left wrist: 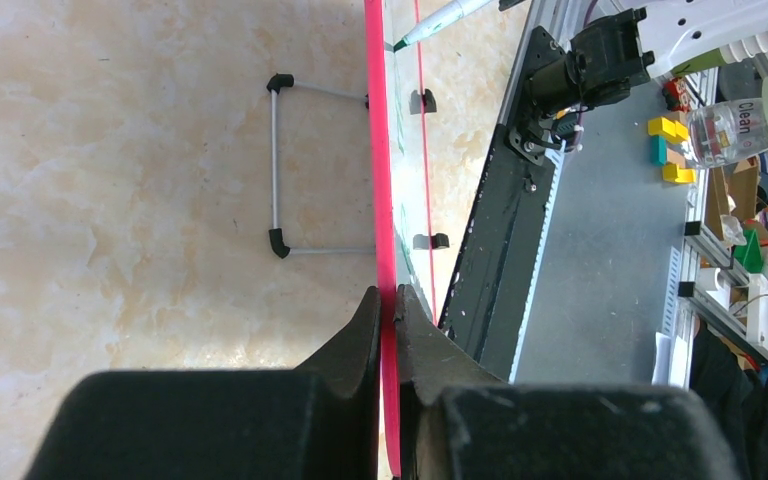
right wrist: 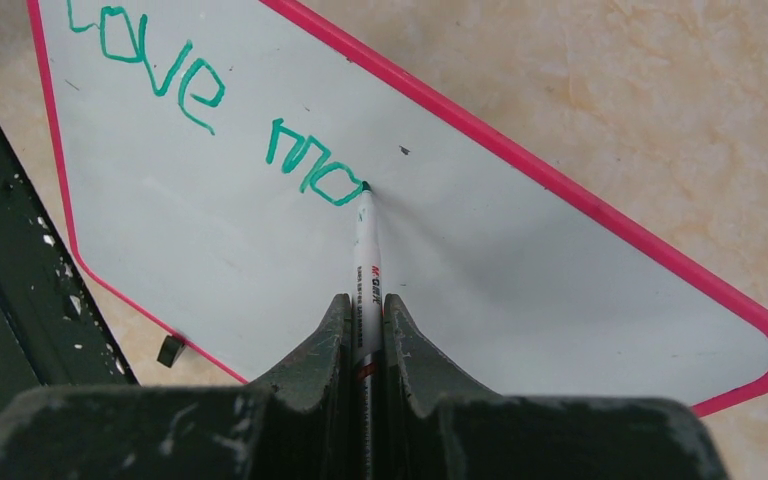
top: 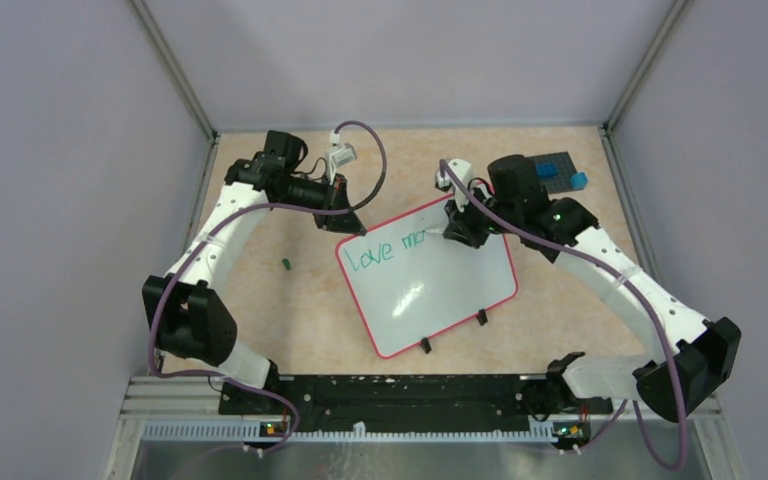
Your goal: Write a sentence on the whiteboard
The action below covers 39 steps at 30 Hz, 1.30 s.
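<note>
The whiteboard [top: 430, 285], white with a red-pink frame, stands tilted at the table's middle, with green writing "love mo" on it [right wrist: 190, 130]. My left gripper [top: 348, 225] is shut on the board's far left corner; the red frame edge [left wrist: 380, 200] runs between the jaws in the left wrist view [left wrist: 389, 300]. My right gripper [top: 460, 232] is shut on a white marker [right wrist: 366, 260] in the right wrist view [right wrist: 365, 305]. The marker's green tip touches the board right after the "o".
A small green marker cap [top: 286, 264] lies on the table left of the board. A dark studded plate [top: 557, 171] with blue blocks sits at the back right. The board's wire stand [left wrist: 278, 170] and black clip feet [top: 452, 332] rest on the table.
</note>
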Available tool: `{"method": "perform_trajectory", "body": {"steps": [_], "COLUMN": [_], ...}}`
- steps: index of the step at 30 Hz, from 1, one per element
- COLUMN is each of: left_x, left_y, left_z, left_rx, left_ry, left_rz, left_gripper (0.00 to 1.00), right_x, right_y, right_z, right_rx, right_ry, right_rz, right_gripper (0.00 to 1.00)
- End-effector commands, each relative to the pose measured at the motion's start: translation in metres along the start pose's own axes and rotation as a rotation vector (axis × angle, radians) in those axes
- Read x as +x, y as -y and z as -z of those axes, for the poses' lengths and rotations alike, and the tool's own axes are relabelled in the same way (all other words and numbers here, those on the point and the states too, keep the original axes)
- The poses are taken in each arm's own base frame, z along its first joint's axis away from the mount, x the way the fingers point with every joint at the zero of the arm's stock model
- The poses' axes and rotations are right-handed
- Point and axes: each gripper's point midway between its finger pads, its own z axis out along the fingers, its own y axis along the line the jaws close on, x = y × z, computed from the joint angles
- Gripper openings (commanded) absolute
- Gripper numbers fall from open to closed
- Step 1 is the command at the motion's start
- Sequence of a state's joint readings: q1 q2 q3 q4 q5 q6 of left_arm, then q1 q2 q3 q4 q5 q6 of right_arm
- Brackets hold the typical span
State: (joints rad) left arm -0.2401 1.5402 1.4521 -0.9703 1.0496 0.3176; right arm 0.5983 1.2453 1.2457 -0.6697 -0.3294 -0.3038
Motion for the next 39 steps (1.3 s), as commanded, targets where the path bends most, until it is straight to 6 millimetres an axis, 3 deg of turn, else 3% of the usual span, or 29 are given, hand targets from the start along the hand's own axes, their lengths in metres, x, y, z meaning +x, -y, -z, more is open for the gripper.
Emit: {"method": "perform_trajectory", "body": {"steps": [1, 30, 34, 39], "left_x": [0.005, 0.006, 0.006, 0.006], "left_y": [0.009, 0.007, 0.007, 0.007], "left_z": [-0.004, -0.004, -0.005, -0.005], "left_rx": [0.028, 0.024, 0.025, 0.024], "left_ry": [-0.018, -0.023, -0.024, -0.024], "left_rz": [-0.007, -0.005, -0.001, -0.003], "left_gripper": [0.00, 0.00, 0.00, 0.00], "right_x": [-0.027, 0.010, 0.008, -0.011], "right_y": [0.018, -0.003, -0.003, -0.003], "right_z": [0.004, 0.001, 0.005, 0.019], "right_rx": [0.062, -0.024, -0.021, -0.012], "right_ry": [0.066, -0.006, -0.005, 0.034], "right_rz": [0.021, 0.009, 0.015, 0.035], "right_gripper": [0.00, 0.00, 0.00, 0.00]}}
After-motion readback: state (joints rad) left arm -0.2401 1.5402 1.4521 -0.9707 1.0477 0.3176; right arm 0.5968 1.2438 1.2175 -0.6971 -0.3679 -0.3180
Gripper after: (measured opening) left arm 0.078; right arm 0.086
